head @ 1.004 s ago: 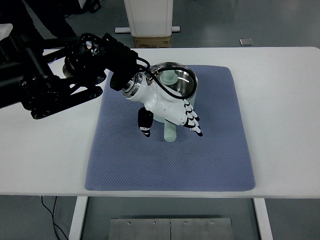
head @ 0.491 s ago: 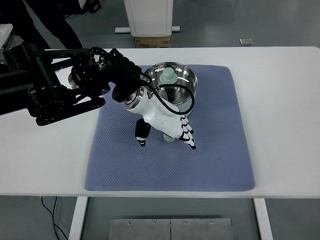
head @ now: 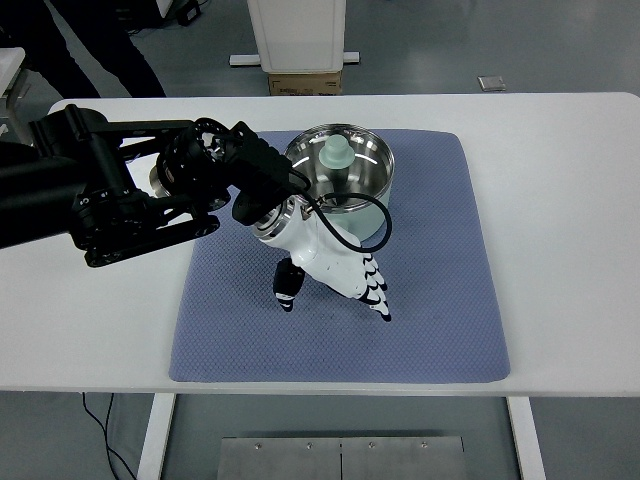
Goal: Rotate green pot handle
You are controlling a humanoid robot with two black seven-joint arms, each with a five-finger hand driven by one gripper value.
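Observation:
A steel pot (head: 362, 168) with a pale green outside stands at the far middle of the blue mat (head: 440, 300). A pale green knob (head: 333, 152) shows inside its rim. My left hand (head: 330, 290), white with black fingertips, hangs over the mat just in front of the pot. Its fingers (head: 376, 296) point down toward the near side and the thumb (head: 285, 286) stands apart, with bare mat showing between them. The hand's palm covers the spot where the pot's long handle was, so the handle is hidden. The black left arm (head: 120, 190) comes in from the left.
The mat lies on the white table (head: 570, 220), with bare table to the right and near side. Beyond the far edge stand a white post and a cardboard box (head: 305, 82). A person's dark legs (head: 60, 40) show at the top left.
The left hand has moved toward the near side and lower over the mat. The pale green handle, seen between thumb and fingers before, is now covered. The pot has stayed put.

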